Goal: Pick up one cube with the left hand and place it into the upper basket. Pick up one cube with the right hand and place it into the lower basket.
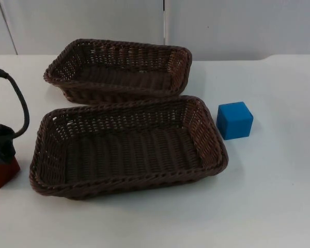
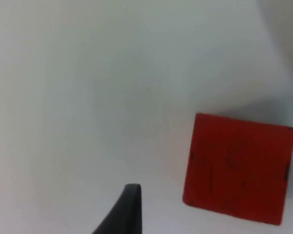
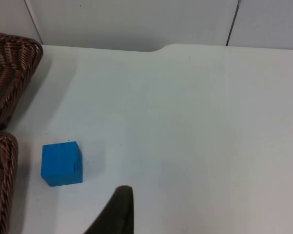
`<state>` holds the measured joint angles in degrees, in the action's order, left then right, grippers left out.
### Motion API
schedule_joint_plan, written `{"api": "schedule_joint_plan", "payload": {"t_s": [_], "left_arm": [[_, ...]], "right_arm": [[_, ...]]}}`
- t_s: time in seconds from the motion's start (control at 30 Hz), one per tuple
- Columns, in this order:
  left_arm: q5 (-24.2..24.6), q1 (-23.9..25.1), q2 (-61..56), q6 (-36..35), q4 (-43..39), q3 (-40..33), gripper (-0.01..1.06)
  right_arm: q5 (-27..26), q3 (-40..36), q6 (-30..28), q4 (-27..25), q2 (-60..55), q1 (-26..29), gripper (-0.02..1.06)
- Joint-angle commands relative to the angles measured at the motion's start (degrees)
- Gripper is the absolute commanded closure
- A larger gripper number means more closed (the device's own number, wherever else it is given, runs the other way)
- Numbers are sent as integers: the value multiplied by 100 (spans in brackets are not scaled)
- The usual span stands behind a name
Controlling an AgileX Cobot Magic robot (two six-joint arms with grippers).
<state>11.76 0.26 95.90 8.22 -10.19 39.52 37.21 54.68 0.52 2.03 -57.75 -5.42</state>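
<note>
A red cube rests on the white table, left of the lower basket. My left gripper hangs directly over it, covering its top in the top view; in the left wrist view the cube lies close by on the table. A blue cube stands on the table right of the lower basket. The upper basket sits behind the lower one, and both are dark brown wicker with nothing inside. My right gripper waits well back from the blue cube, off to the table's right side.
The two baskets touch each other in the table's middle. The grey partition wall closes off the back edge. Bare white table stretches to the right of the blue cube and along the front.
</note>
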Motion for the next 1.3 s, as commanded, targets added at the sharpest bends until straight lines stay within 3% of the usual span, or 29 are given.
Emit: {"api": "schedule_joint_plan", "payload": {"t_s": [0.0,0.33,0.67,1.13,1.2,1.27], "left_arm": [[-26,-22,221,51,-224,169,7],[-213,-22,923,89,-720,311,7],[-97,324,1497,203,-507,642,7],[-368,324,1560,304,-517,643,7],[-367,324,1560,304,-529,643,7],[-367,324,1560,315,-584,643,15]], "right_arm": [[47,24,-12,38,2,25,-1],[228,24,-12,38,2,25,-1],[290,24,-12,38,2,25,-1],[290,24,-12,38,2,25,-1],[290,24,-12,38,2,25,-1],[320,24,-12,38,2,25,-1]]}}
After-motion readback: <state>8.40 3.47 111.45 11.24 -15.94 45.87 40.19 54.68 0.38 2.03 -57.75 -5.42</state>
